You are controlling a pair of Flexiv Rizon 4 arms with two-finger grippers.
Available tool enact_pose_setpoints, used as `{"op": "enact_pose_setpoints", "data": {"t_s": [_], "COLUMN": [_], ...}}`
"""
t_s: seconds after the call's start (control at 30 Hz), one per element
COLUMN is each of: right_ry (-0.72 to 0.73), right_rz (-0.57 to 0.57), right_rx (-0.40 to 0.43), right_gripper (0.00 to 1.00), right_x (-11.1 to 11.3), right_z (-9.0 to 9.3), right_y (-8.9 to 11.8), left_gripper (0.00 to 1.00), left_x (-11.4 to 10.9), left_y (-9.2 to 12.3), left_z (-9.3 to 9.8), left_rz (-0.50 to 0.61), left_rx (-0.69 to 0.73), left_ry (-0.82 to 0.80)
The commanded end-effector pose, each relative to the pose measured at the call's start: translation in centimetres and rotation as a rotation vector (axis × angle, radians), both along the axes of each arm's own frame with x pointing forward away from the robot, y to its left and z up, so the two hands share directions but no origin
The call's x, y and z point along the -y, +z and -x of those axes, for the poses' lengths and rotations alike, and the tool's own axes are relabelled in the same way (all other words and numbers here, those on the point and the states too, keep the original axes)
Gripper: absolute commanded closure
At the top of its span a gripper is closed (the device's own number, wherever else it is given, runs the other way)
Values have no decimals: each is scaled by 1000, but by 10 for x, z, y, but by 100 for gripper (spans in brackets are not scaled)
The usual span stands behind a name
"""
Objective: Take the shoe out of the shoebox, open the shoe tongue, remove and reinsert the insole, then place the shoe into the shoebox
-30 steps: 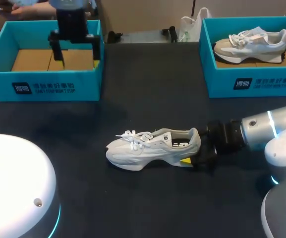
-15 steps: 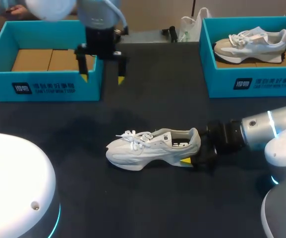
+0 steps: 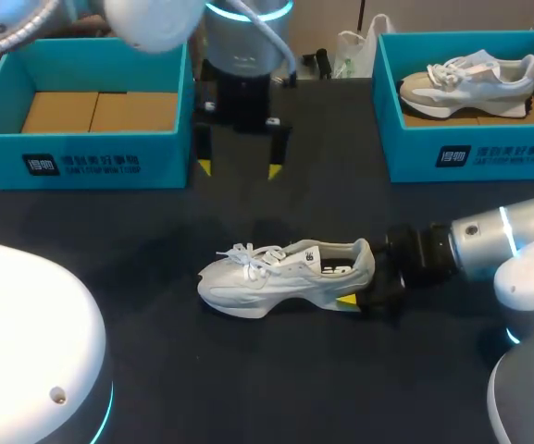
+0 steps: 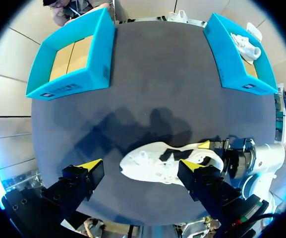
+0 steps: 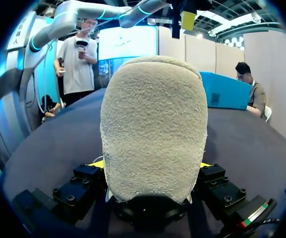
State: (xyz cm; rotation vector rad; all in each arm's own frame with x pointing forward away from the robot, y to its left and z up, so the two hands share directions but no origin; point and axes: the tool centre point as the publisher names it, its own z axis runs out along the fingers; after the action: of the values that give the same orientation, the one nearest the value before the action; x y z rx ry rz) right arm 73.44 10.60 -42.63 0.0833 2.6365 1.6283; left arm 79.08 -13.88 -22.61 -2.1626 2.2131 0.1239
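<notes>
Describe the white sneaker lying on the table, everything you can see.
The white lace-up sneaker stands on its sole on the dark table, toe toward my left. Its upper looks like smooth white fabric, with loose white laces, a dark opening and a fuzzy greyish heel. The right gripper clamps that heel from both sides; nothing else touches it.

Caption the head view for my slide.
Right gripper grips the white shoe by its heel; left gripper hovers beyond, jaws open.
</notes>
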Motion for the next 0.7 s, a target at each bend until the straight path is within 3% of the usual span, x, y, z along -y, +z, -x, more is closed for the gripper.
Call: {"op": "enact_pose_setpoints", "data": {"t_s": [0.03, 0.5, 0.7], "right_ry": [-3, -3, -3], "right_rz": [2, 2, 2], "right_rx": [1, 1, 1], "right_gripper": [100, 100, 100], "right_x": [-1, -1, -1], "right_z": [-4, -4, -4], "right_y": [-6, -6, -6], "left_gripper": [0, 0, 0], "left_x": [21, 67, 85], "left_y": [-7, -33, -51], "left_z": [6, 45, 51], "left_rz": [-58, -111, -103], "left_rx": [-9, -38, -25], "left_ry": [3, 1, -22]}}
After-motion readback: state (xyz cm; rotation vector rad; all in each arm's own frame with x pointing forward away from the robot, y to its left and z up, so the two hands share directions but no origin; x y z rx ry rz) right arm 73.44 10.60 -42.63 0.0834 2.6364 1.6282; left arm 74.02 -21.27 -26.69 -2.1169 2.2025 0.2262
